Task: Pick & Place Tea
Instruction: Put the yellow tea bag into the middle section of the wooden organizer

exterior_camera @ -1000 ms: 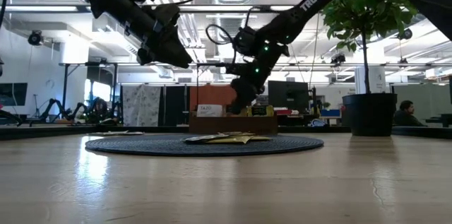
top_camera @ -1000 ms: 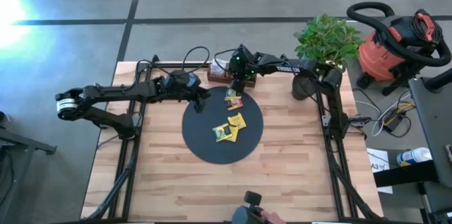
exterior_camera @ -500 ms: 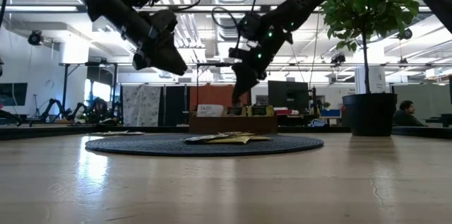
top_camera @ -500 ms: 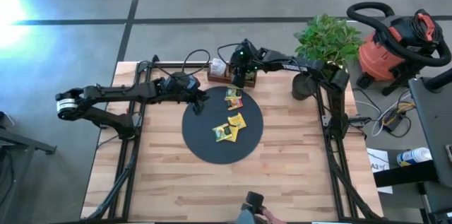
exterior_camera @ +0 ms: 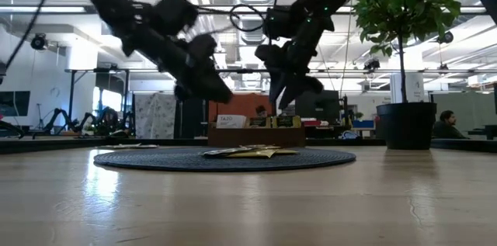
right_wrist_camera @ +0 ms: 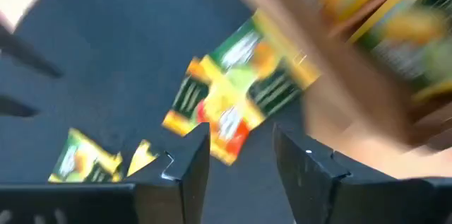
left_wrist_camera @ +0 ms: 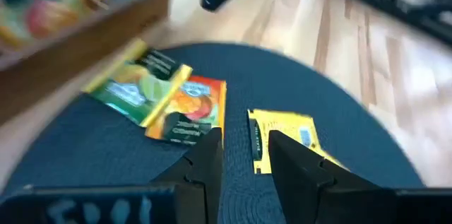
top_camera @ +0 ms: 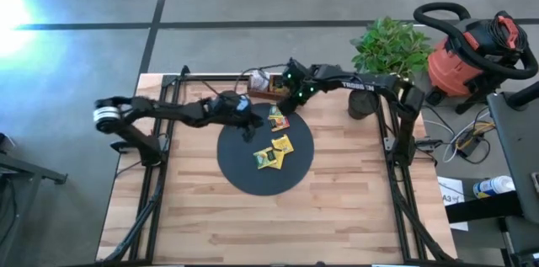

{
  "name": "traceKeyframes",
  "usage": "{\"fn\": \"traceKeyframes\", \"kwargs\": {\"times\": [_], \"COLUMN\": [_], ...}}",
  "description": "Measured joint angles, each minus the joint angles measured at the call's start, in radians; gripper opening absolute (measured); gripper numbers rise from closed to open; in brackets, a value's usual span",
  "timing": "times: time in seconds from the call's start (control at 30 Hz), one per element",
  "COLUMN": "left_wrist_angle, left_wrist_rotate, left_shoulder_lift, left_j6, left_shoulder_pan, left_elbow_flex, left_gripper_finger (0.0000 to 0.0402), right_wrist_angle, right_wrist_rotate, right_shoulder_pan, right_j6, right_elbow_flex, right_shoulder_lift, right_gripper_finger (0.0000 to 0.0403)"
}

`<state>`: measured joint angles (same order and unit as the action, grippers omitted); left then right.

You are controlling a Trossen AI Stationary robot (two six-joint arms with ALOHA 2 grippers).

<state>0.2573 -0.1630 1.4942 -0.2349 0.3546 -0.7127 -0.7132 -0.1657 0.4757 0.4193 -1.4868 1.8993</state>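
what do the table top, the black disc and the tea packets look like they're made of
Table top: pale wood planks, grain and seams visible, with a slight sheen in the low view. Black disc: looks like a dark matte woven or ribbed mat, hard to confirm. Tea packets: flat printed paper or foil sachets; which one is unclear.

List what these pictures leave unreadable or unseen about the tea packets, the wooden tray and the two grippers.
- Tea packets on the black disc: high view too small for labels; overlap hides the count.
- Same packets, low view: edge-on, colours lost.
- Wooden tray: right gripper covers part; compartments unclear.
- Tray contents, right wrist view: motion blur.
- Left gripper, low view: smeared.
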Motion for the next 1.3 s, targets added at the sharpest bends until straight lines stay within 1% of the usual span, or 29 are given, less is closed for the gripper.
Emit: {"fn": "traceKeyframes", "kwargs": {"times": [0.1, 0.17, 0.23, 0.33, 0.43, 0.53, 0.63, 0.77, 0.93, 1.1, 1.3], "left_wrist_angle": [-0.006, -0.006, -0.005, -0.027, -0.101, -0.171, -0.177, -0.179, -0.169, -0.149, -0.127], "left_wrist_rotate": [-0.042, -0.052, -0.054, -0.054, -0.052, -0.001, 0.056, 0.087, 0.094, 0.080, 0.066], "left_shoulder_lift": [0.107, 0.166, 0.213, 0.259, 0.271, 0.266, 0.257, 0.256, 0.257, 0.286, 0.328], "left_j6": [0.043, 0.061, 0.083, 0.116, 0.144, 0.154, 0.155, 0.129, 0.084, 0.082, 0.075], "left_shoulder_pan": [0.000, 0.000, 0.001, 0.001, 0.002, 0.004, 0.010, 0.029, 0.057, 0.073, 0.074], "left_elbow_flex": [-0.058, -0.096, -0.129, -0.165, -0.192, -0.196, -0.188, -0.184, -0.183, -0.185, -0.191], "left_gripper_finger": [0.0110, 0.0110, 0.0110, 0.0110, 0.0110, 0.0110, 0.0110, 0.0110, 0.0110, 0.0110, 0.0110], "right_wrist_angle": [-0.001, 0.000, 0.008, 0.043, 0.109, 0.170, 0.254, 0.357, 0.446, 0.466, 0.477], "right_wrist_rotate": [-0.011, -0.026, -0.041, -0.046, -0.050, -0.045, -0.045, -0.045, -0.029, -0.019, -0.019], "right_shoulder_pan": [-0.020, -0.025, -0.027, -0.034, -0.039, -0.047, -0.058, -0.060, -0.057, -0.057, -0.059], "right_j6": [0.071, 0.115, 0.159, 0.179, 0.199, 0.203, 0.211, 0.212, 0.194, 0.185, 0.179], "right_elbow_flex": [0.034, 0.059, 0.090, 0.138, 0.186, 0.224, 0.261, 0.299, 0.351, 0.404, 0.423], "right_shoulder_lift": [0.001, 0.001, 0.001, 0.001, 0.001, 0.001, 0.002, 0.002, 0.002, 0.002, 0.000], "right_gripper_finger": [0.0146, 0.0144, 0.0142, 0.0141, 0.0141, 0.0139, 0.0134, 0.0128, 0.0123, 0.0123, 0.0118]}}
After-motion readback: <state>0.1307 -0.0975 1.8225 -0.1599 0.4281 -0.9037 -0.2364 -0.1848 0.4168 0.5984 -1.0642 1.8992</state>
